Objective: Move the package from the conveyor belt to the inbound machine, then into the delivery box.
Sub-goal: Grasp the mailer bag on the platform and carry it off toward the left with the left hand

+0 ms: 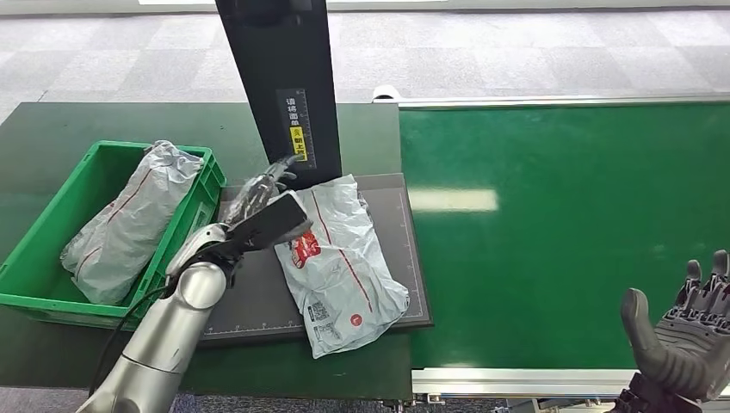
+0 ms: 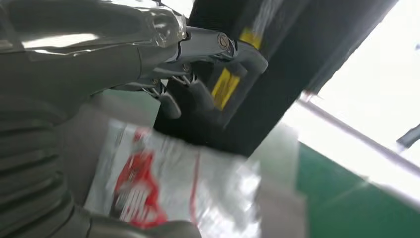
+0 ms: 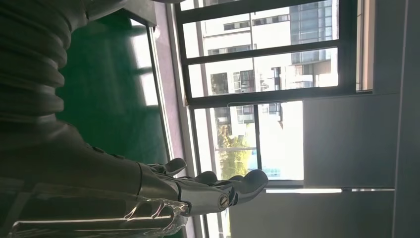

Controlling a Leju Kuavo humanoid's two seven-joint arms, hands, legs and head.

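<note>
The package [image 1: 344,258], a grey plastic mailer with red print, lies flat on the dark pad [image 1: 392,194] of the inbound machine, its near corner hanging over the pad's front edge. My left hand [image 1: 258,196] hovers over the pad at the package's left edge. Its fingers are stretched toward the machine's black column [image 1: 275,77] and hold nothing. In the left wrist view the left hand [image 2: 163,54] reaches above the package [image 2: 163,188], in front of the column [image 2: 277,64]. My right hand [image 1: 684,331] is raised at the near right of the green conveyor belt [image 1: 559,224], fingers spread and empty.
A green delivery box [image 1: 34,301] stands left of the pad with another grey package [image 1: 129,219] inside. The belt's metal rail [image 1: 516,379] runs along the near edge. In the right wrist view the right hand [image 3: 198,188] is seen against windows beyond the belt [image 3: 114,99].
</note>
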